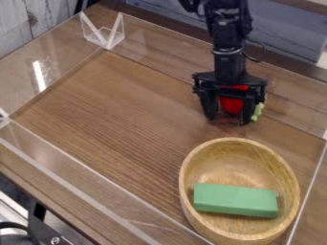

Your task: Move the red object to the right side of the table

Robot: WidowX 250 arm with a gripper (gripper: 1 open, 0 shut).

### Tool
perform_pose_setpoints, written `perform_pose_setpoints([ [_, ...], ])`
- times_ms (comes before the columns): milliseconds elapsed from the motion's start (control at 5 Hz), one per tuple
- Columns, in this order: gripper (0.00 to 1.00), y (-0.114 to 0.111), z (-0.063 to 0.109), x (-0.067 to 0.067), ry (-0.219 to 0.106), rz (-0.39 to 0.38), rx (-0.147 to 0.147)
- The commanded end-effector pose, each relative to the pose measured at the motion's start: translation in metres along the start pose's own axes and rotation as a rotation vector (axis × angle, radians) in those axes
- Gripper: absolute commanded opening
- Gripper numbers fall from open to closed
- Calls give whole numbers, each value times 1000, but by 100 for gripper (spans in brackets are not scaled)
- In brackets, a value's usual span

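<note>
The red object point(231, 100) is a small glossy red toy with a light green leafy end sticking out to its right. It lies on the table point(115, 115) at the right side, toward the back. My gripper point(230, 107) points straight down over it, open, with one black finger on each side of the toy. The fingers stand apart from the toy's sides, and their tips are close to the wood.
A round wooden bowl point(243, 163) sits at the front right and holds a green rectangular block point(235, 200). Low clear acrylic walls point(76, 182) edge the table. A clear folded stand point(102, 31) is at the back left.
</note>
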State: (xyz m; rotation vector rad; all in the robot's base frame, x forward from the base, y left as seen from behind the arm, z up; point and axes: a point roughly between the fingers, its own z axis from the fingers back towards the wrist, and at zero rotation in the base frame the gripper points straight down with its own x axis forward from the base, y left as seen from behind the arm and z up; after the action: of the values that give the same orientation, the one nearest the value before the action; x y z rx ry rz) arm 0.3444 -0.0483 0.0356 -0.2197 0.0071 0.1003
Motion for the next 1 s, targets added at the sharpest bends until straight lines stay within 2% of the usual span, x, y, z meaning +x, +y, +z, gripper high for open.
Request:
perform_pose_setpoints([
  [0,100,-1,46,8,-98,-56,-30],
  [200,100,3,65,8,-110,-108,-47],
  [400,100,2,76,1,-123,-114,-52],
  [600,100,0,82,-4,-128,-122,-54],
  [800,100,1,80,0,-132,-128,-53],
])
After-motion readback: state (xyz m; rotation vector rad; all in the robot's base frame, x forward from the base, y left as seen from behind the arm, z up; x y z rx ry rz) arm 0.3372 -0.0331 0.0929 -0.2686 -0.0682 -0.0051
